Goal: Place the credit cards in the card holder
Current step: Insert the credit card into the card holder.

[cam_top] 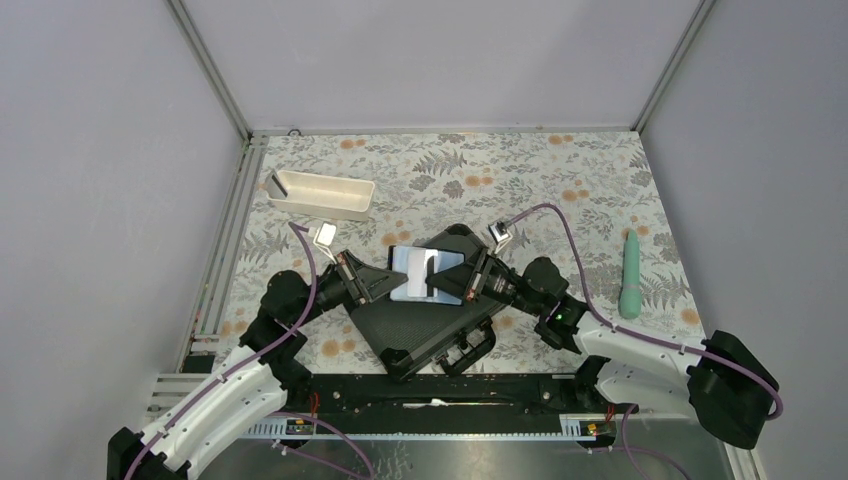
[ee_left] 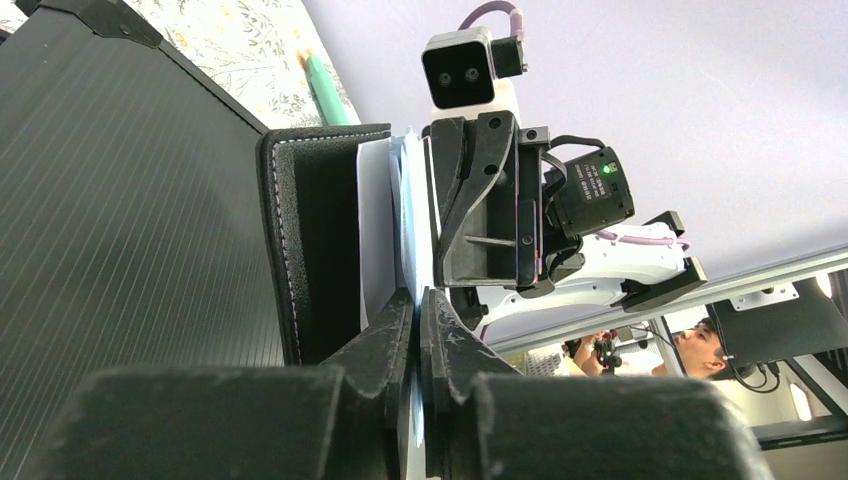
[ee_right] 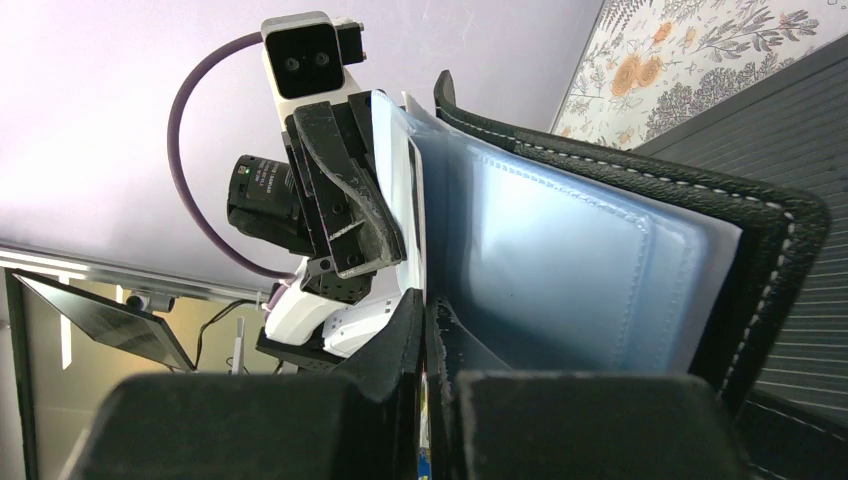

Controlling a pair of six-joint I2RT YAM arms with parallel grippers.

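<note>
left claw (ee_left: 419, 300): clamped on card holder (ee_left: 318, 250) | right claw (ee_right: 428, 312): clamped on credit card

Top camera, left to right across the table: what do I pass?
Long white rectangular plastic tray → left gripper → open black folding card holder → right gripper → slim mint-green pen-like stick. The large black ribbed case lies under the middle three, so it is left out.

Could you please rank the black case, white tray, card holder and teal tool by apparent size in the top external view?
1. black case
2. white tray
3. card holder, partly covered and perhaps raised nearer the camera, so its place is unsure
4. teal tool
</note>
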